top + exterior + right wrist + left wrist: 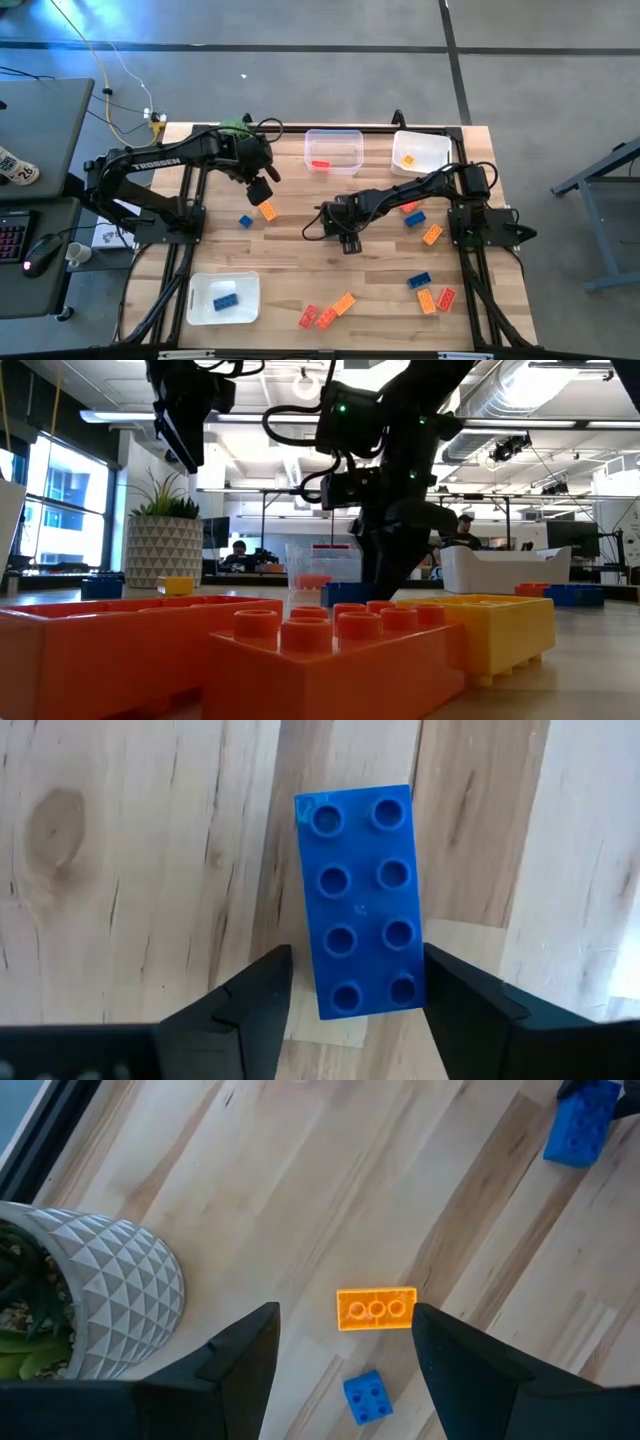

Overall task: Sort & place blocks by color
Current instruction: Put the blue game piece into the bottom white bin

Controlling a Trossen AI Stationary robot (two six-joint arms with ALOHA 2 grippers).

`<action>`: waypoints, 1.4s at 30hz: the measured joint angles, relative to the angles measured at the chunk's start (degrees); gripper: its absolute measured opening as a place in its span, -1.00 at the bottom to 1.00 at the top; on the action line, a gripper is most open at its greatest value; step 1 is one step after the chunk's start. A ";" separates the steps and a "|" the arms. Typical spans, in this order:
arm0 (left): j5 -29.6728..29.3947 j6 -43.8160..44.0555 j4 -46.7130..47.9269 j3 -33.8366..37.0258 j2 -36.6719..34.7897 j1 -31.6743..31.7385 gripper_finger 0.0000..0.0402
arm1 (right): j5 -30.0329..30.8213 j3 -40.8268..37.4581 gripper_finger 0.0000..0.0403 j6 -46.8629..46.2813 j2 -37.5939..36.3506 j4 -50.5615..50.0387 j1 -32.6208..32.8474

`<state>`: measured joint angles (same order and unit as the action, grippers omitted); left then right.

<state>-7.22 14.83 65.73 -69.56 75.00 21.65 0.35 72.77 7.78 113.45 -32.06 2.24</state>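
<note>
Looking first at the right gripper (355, 985), we saw its two dark fingers (245, 1005) standing apart on either side of a blue eight-stud block (360, 900). Narrow gaps showed between block and fingers, so we could not tell whether it was gripped. In the high view this gripper (347, 240) sat at the centre of the frame, low over the wooden table (290, 250).

The left gripper (345, 1350) hung with its jaws wide and nothing between them, above an orange three-stud block (376, 1309) and a small blue block (367, 1397). In the high view it (262, 190) lay left of centre, with the orange block (267, 211) just below it and the small blue one (245, 221) beside that. A potted plant (80, 1295) in a white patterned pot stood at the left of the left wrist view.

Farther out in the high view, a clear tray (333, 150) at upper centre held one red block (320, 164). A white tray (420, 152) to its right held an orange block (408, 160), and another white tray (223, 298) at lower left held a blue block (224, 300).

Loose blocks lay scattered: red and blue (413, 216) and orange (432, 235) right of centre, a blue one (419, 281) with orange and red (445, 297) at lower right, and red and orange blocks (326, 313) at lower centre.
</note>
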 joint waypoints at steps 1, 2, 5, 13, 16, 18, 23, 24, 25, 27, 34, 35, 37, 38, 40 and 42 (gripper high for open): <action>-0.02 0.00 0.00 0.00 0.00 0.00 0.07 | -0.04 0.00 -0.06 -0.15 0.02 0.00 0.00; -0.02 0.00 -0.02 0.00 0.00 0.00 0.07 | -0.15 0.00 -0.10 -0.25 0.02 0.01 0.00; -0.02 0.01 -0.01 0.00 0.00 0.00 0.07 | -0.38 0.00 -0.27 -0.33 0.04 0.01 0.02; 0.88 -0.35 -0.03 0.00 0.00 0.00 0.07 | -0.30 0.09 -0.43 -6.71 -0.09 0.61 0.02; 2.68 -1.31 -0.21 0.00 0.00 0.00 0.07 | 0.96 0.88 -0.43 -7.96 -0.37 -1.02 0.02; 3.42 -1.36 -0.90 0.00 0.00 0.06 0.07 | 2.08 2.94 -0.43 -7.89 -0.42 -2.50 0.02; 7.01 1.64 -5.91 0.00 0.00 0.38 0.07 | 6.23 9.50 -0.43 -6.29 -0.61 -7.14 0.03; 8.24 2.48 -7.08 0.00 0.00 0.56 0.07 | 7.16 11.10 -0.43 -5.60 -0.61 -7.97 0.04; 9.63 3.17 -8.16 0.00 0.00 0.84 0.07 | 8.25 12.67 -0.43 -4.82 -0.61 -8.62 0.04; 12.16 4.02 -10.08 0.00 0.00 1.29 0.07 | 10.44 15.62 -0.43 -2.96 -0.63 -9.97 0.04; 16.12 7.47 -13.46 0.00 0.00 3.73 0.07 | 17.26 24.77 -0.43 2.14 -0.68 -15.64 0.00; 16.18 8.00 -13.55 0.00 0.00 4.14 0.07 | 18.14 25.81 -0.43 2.70 -0.68 -16.17 0.00; 16.57 8.87 -13.72 0.00 0.00 4.76 0.07 | 19.91 27.97 -0.43 3.57 -0.68 -16.78 0.00; 17.46 9.01 -13.99 0.00 0.00 4.98 0.07 | 20.71 28.95 -0.43 3.93 -0.68 -17.00 0.00; 20.49 9.03 -15.46 0.00 0.00 5.29 0.07 | 22.22 30.57 -0.43 4.75 -0.68 -17.04 0.00; 23.64 9.09 -17.47 0.00 0.00 5.35 0.07 | 23.85 31.87 -0.43 5.45 -0.68 -17.04 0.00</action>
<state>16.42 23.92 48.26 -69.56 75.00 27.00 24.20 104.65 13.23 112.77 -49.11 2.24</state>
